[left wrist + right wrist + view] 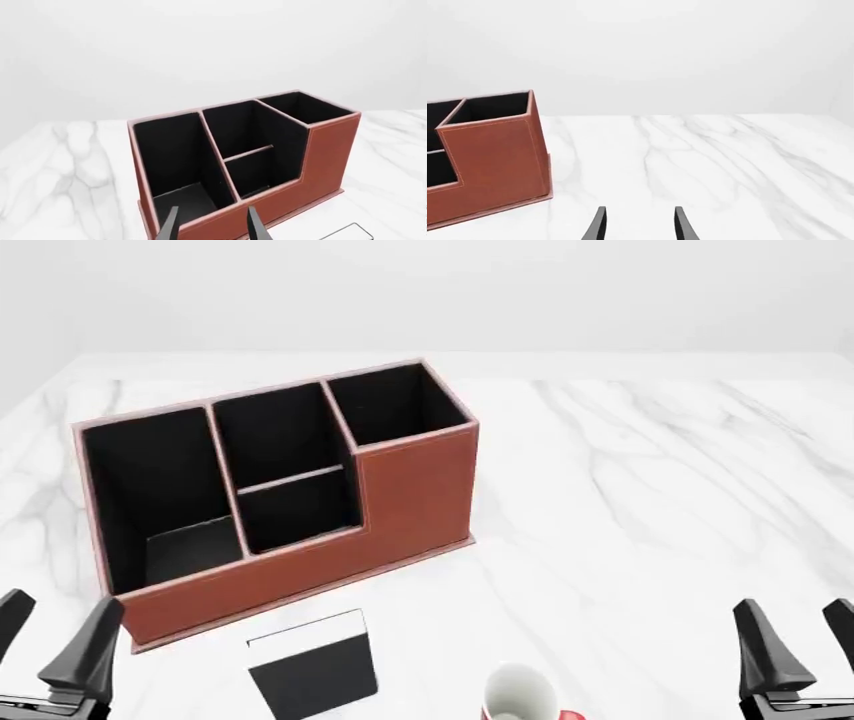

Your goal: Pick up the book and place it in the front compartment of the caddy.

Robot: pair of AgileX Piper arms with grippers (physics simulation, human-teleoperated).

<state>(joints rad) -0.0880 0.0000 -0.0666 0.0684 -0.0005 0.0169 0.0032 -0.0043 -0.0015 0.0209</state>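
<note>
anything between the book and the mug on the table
No. In the front view the book and the mug lie apart, with only bare marble table between them.

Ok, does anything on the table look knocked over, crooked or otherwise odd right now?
Nothing stands out. The caddy stands upright, set at an angle to the table edge, the book stands on its edge in front of it, and the mug is upright beside the book.

I count one caddy (400, 500) with four compartments, one book (315, 665), one mug (521, 695), and my two grippers, left (51, 640) and right (801, 640).
</note>
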